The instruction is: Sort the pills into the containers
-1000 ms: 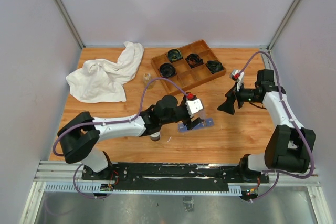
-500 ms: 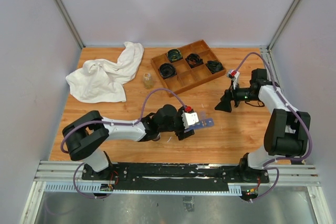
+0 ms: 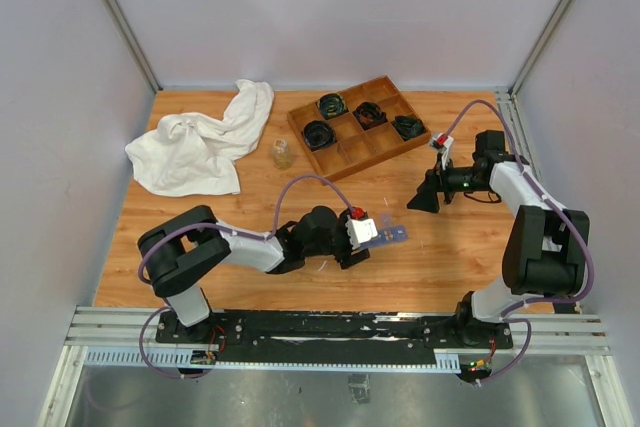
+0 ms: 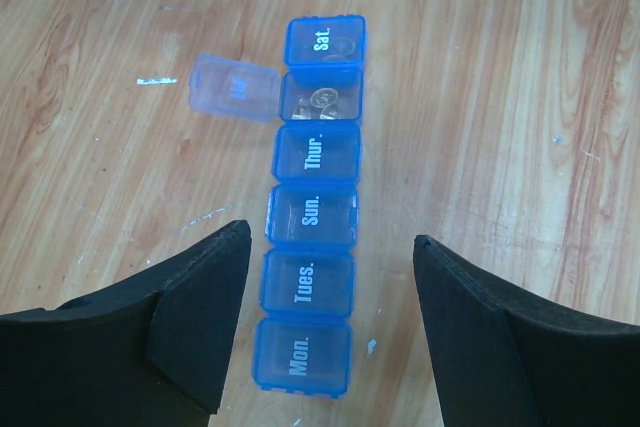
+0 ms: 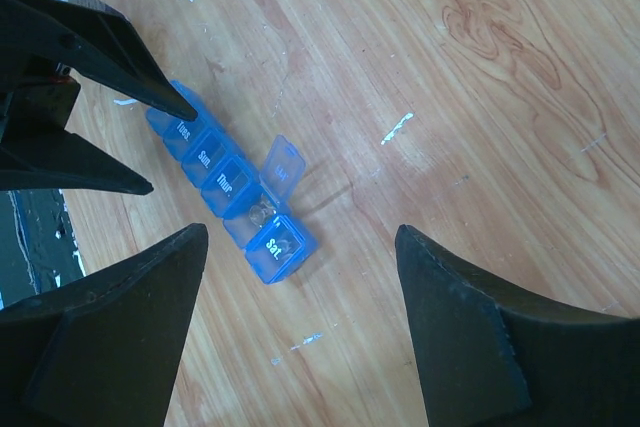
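left gripper (image 4: 330, 242) spread, empty, over pill box (image 4: 311, 217) at table's front-centre | pills (image 4: 322, 99) in its one uncovered cell | right gripper (image 5: 300, 235) spread, empty | you: descend square, likely steadying box, keep off flipped lid (image 4: 232, 88)

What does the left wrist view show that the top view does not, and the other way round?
Only left wrist: the day labels on the organizer. Only top: the towel, the tray with cables, the bottle, the right gripper. Both: the organizer on the table and the open left gripper at its end.
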Controlling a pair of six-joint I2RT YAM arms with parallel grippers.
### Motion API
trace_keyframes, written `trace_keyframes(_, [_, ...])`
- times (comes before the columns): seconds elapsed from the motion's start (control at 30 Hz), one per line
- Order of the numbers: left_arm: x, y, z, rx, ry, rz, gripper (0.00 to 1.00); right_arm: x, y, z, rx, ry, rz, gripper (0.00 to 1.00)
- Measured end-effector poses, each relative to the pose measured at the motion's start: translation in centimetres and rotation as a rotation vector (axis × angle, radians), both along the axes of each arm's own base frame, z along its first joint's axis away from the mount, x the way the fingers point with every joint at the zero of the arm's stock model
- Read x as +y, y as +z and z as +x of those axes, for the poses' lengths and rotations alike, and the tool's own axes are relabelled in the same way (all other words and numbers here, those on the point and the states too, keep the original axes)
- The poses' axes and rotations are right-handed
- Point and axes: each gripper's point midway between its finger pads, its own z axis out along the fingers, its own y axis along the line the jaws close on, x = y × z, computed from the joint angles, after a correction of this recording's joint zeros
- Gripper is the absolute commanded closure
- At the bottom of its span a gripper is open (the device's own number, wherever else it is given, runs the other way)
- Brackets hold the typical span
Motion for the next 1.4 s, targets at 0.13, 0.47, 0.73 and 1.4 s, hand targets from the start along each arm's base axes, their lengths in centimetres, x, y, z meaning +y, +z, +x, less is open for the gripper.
trace_keyframes(0.13, [0.1,-0.3,0.2,-0.003,0.013,0.007,0.26,0.2,0.0,0.0,0.002,0.003,0.001,0.24])
trace_keyframes(0.47, [-0.9,-0.7,1.8,-0.002,0.054,0.062,0.3,0.1,-0.1,0.0,0.01,-0.003,-0.001,0.24])
trace_keyframes(0.73, [-0.8,-1.2,1.9,0.027,0.057,0.118,0.34,0.1,-0.2,0.0,0.015,-0.005,-0.004,0.24])
trace_keyframes(1.4, [-0.7,-3.1,1.3,0.078,0.03,0.177,0.57,0.5,-2.9,0.1,0.133,-0.007,-0.016,0.38])
